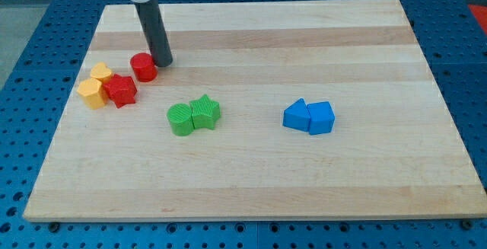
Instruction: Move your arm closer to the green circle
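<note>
The green circle (180, 119) lies left of the board's middle, touching a green star (205, 112) on its right. My tip (163, 61) is the lower end of a dark rod coming down from the view's top left. It rests just right of a red circle (143, 67), up and to the left of the green circle, with a clear gap between them.
A red star (120, 90) and two yellow blocks (96, 87) sit in a cluster at the left edge of the wooden board (259, 180). Two blue blocks (309, 116) touch each other right of the middle.
</note>
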